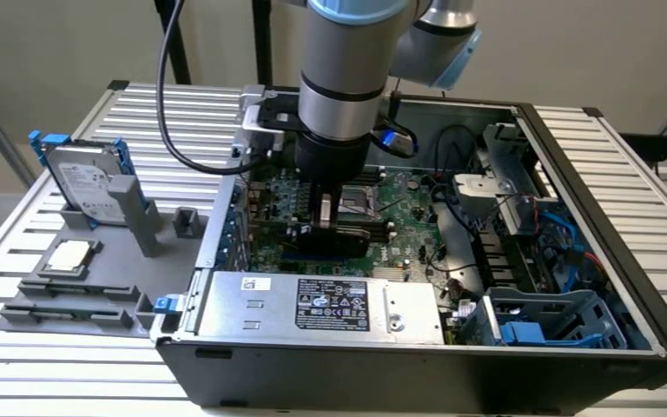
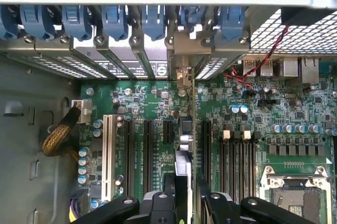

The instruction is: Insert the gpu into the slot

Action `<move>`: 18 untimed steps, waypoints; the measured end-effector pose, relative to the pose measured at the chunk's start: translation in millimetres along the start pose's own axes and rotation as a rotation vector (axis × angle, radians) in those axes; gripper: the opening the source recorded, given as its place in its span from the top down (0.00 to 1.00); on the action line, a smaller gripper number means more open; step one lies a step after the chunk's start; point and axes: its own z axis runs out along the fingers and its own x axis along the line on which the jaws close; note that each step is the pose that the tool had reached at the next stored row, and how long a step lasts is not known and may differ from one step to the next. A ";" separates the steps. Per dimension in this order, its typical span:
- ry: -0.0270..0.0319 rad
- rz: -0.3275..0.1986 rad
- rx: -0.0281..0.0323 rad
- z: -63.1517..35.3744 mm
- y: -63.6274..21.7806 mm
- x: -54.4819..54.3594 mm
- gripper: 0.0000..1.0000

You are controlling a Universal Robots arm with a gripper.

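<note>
gpu [image 2: 185, 155] edge-on in gripper [image 2: 185, 199]

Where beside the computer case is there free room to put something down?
Bare slats of the table on the exterior view's right of the case, and behind the hard drive. Crowded inside, where the gripper holds the gpu.

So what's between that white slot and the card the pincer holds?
Wrist view: two long black slots and a shorter black one, on the green board between the white slot and the gpu.
</note>
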 end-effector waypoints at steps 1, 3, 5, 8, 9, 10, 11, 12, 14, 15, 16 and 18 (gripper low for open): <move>0.0001 0.000 -0.0010 0.2 -0.4 0.0 0.74; 0.0001 0.000 -0.0027 0.8 -1.4 0.0 0.74; 0.0004 0.000 -0.0044 1.2 -2.4 0.0 0.74; 0.0002 0.000 -0.0070 1.4 -4.0 0.0 0.74; 0.0002 0.000 -0.0072 1.5 -4.3 -0.1 0.74; 0.0002 0.000 -0.0075 1.5 -4.4 -0.1 0.74; 0.0002 0.000 -0.0075 1.5 -4.4 -0.1 0.74; 0.0002 0.000 -0.0075 1.5 -4.4 -0.1 0.74; 0.0002 0.000 -0.0075 1.6 -4.5 0.0 0.74; 0.0001 0.000 -0.0073 1.6 -4.5 -0.1 0.74; 0.0001 0.000 -0.0064 1.7 -4.4 -0.1 0.74; -0.0001 0.000 -0.0013 1.9 -3.9 -0.1 0.74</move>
